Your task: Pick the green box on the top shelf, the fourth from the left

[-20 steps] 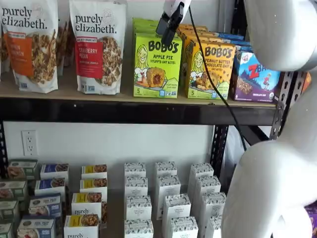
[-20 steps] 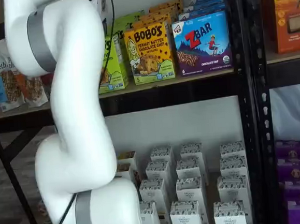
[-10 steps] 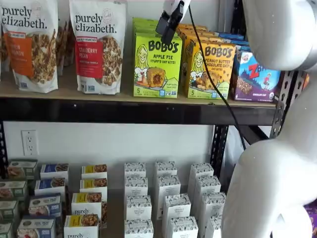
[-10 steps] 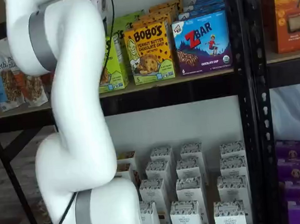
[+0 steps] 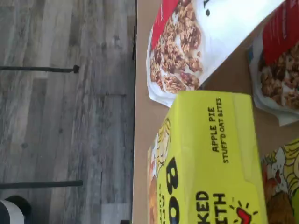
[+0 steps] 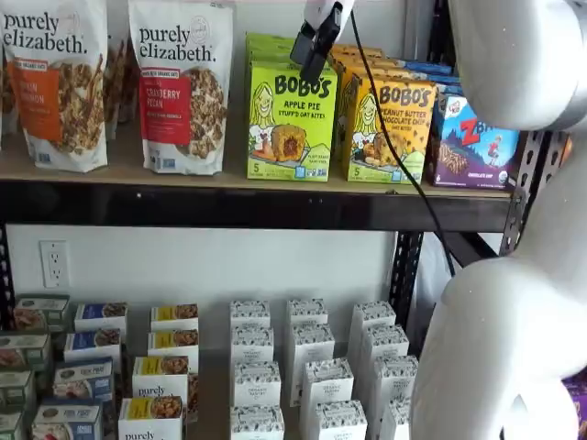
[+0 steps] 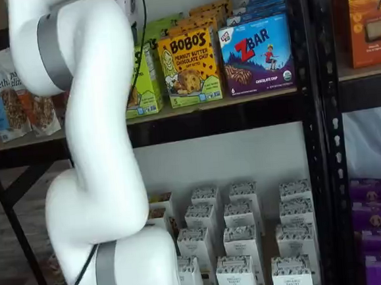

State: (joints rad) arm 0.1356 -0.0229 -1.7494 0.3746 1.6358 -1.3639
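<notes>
Hand point(image 6: 310, 62) hung above Bobo's apple pie box point(image 6: 291, 121), fingers side-on, openness unclear; risk: clipping neighbouring Bobo's peanut butter box point(image 6: 389, 131), toppling it

**Top shelf: contents**

Top shelf point(image 6: 229, 180), tan board on a black front beam. Standing on it in a row: three granola pouches point(image 6: 181, 84), the green box point(image 6: 291, 120), yellow Bobo's box point(image 6: 389, 131), ZBar box point(image 6: 474, 144). More boxes stacked behind the front ones.

Glossy cardboard green box point(image 6: 291, 121) on the matt tan wood, black-metal-beamed top shelf point(image 6: 229, 206).
</notes>
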